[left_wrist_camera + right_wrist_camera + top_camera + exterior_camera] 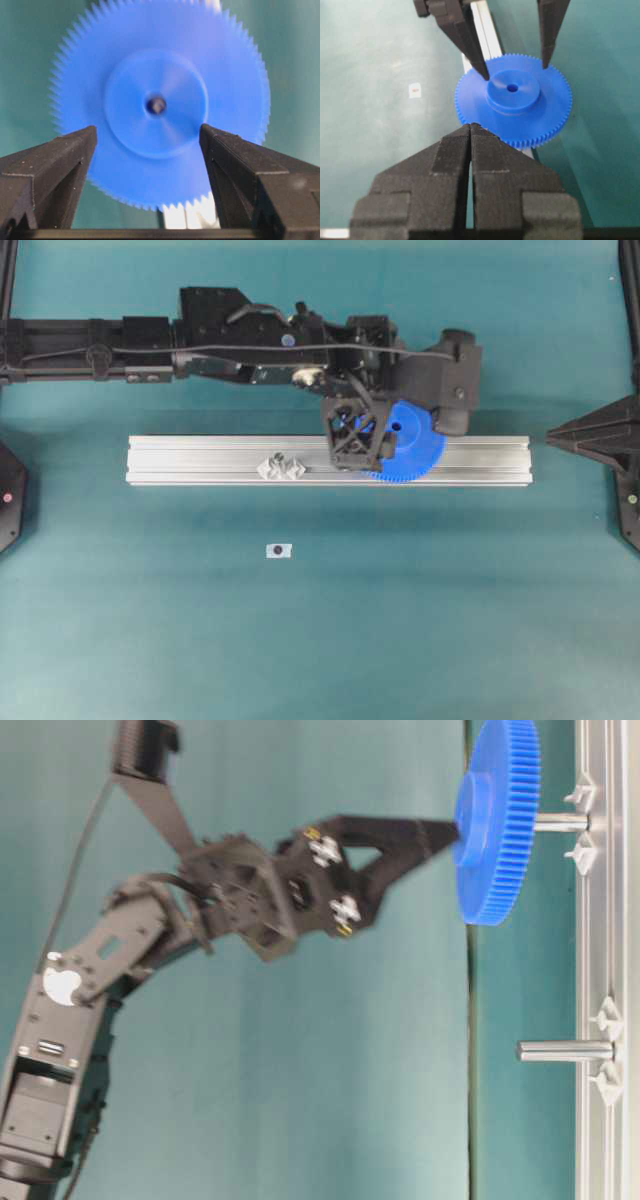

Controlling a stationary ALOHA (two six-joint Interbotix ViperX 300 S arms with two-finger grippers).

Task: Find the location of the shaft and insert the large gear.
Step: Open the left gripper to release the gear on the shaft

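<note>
Large gear sits threaded on the shaft, hub facing away from the rail, metal tip visible in the centre hole in the left wrist view. Gear is partway along the shaft, a stretch of bare pin showing between it and the clear mounts. From overhead the gear overhangs the silver rail on its back long edge only, toward the rail's right end.

Left gripper is right at the hub. Fingers spread wide, one on each side of the hub; in the right wrist view the two tips stand at the hub rim with the hub between them. Cannot tell if the tips touch the hub or sit just off it; they look released, not clamping.

Second shaft stands bare further along the rail, on its own clear mounts, well apart from the gear.

Right gripper fingers pressed together, clenched on nothing, pointing at the gear from a distance. Right arm parked at the counter's right edge.

Small white tag with dark dot lies on the teal counter, in front of the rail, apart from it.
</note>
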